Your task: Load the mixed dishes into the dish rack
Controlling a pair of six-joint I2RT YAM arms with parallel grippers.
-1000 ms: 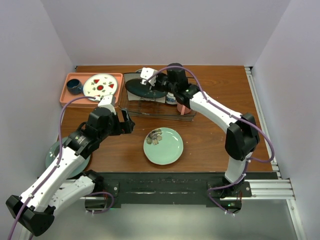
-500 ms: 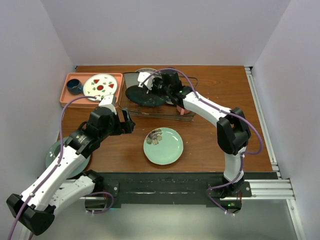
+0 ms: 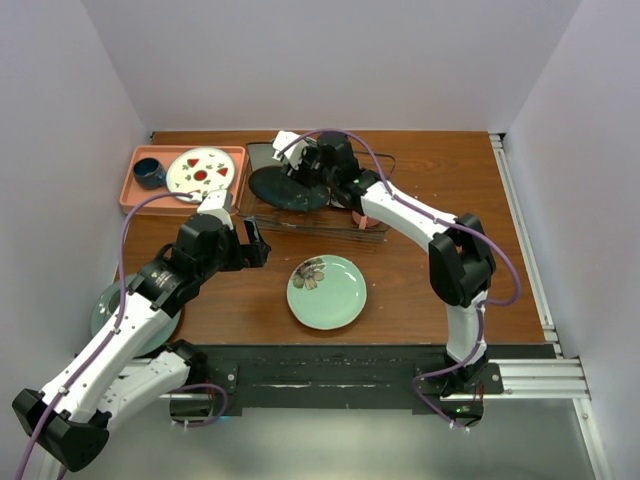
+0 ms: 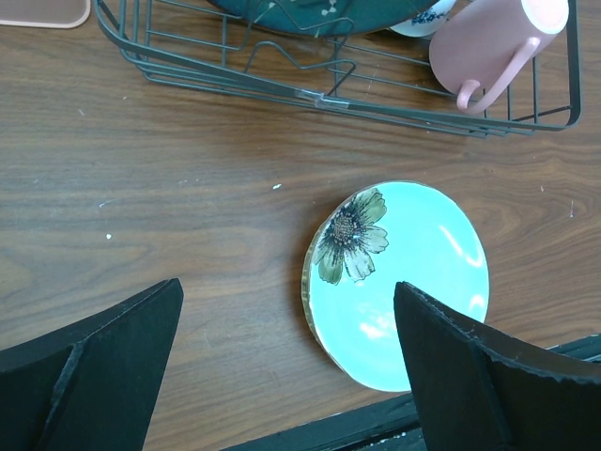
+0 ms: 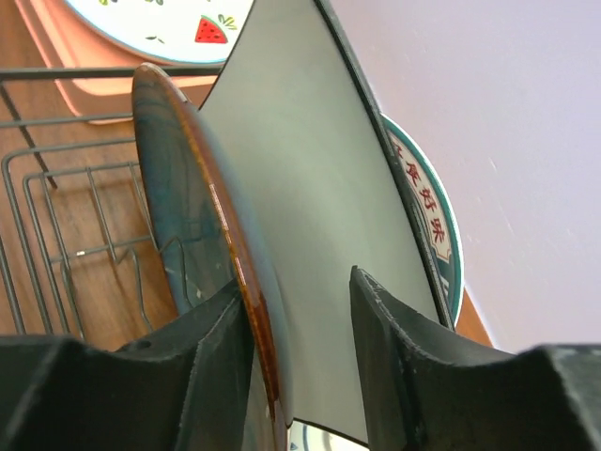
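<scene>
The dish rack (image 3: 318,222) stands at the table's back middle. A dark teal plate with a brown rim (image 3: 287,190) leans inside it. My right gripper (image 3: 306,168) straddles that plate's top edge, open; in the right wrist view the rim (image 5: 188,216) lies against one finger and the other finger stands apart. Behind the teal plate stand the white square plate (image 5: 310,216) and the lettered-rim plate (image 5: 430,214). The pink mug (image 4: 488,42) lies in the rack's right end. The pale green plate (image 3: 327,291) lies flat on the table. My left gripper (image 4: 286,376) hovers open to the left of it.
A salmon-pink tray (image 3: 130,197) at the back left holds a strawberry-marked white plate (image 3: 200,170) and a dark blue cup (image 3: 149,173). Another round plate (image 3: 101,310) lies at the left edge, partly under my left arm.
My right gripper lowered the teal plate into the rack and its jaws have opened off the rim. The left arm has not moved.
</scene>
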